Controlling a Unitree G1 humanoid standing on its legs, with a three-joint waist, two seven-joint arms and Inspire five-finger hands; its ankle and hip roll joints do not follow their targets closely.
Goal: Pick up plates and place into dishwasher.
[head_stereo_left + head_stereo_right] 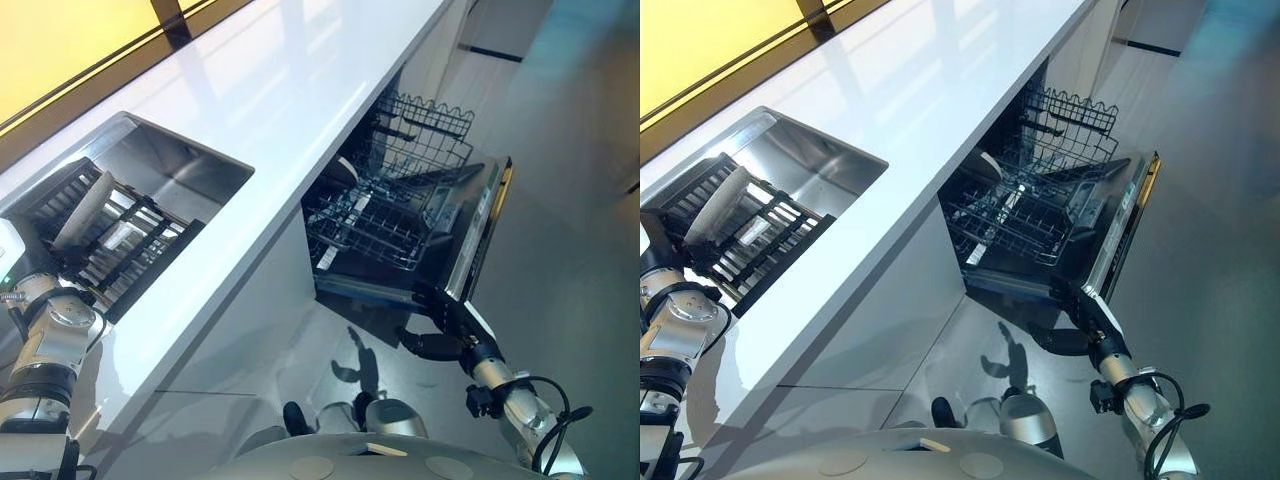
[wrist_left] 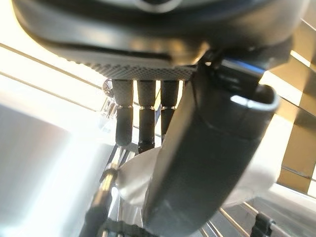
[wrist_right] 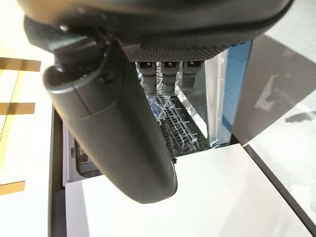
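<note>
A pale plate [image 1: 82, 210] stands on edge in a black dish rack [image 1: 135, 250] inside the steel sink [image 1: 190, 165] at the left. In the left wrist view my left hand [image 2: 212, 148] is right at this plate [image 2: 133, 180]. Its fingers [image 2: 144, 118] are straight behind the rim and its thumb lies in front, closed on it. The dishwasher under the counter is open, with its door [image 1: 480, 230] folded down and its lower rack [image 1: 365, 225] pulled out. My right hand [image 1: 432, 345] is open at the door's front edge, fingers [image 3: 168, 79] straight.
The white counter [image 1: 280, 90] runs from the sink to above the dishwasher. The upper wire rack [image 1: 425, 130] sticks out over the lower one. A pale round thing [image 1: 345, 170] sits deep inside the machine. Grey floor [image 1: 570, 200] lies beyond the door.
</note>
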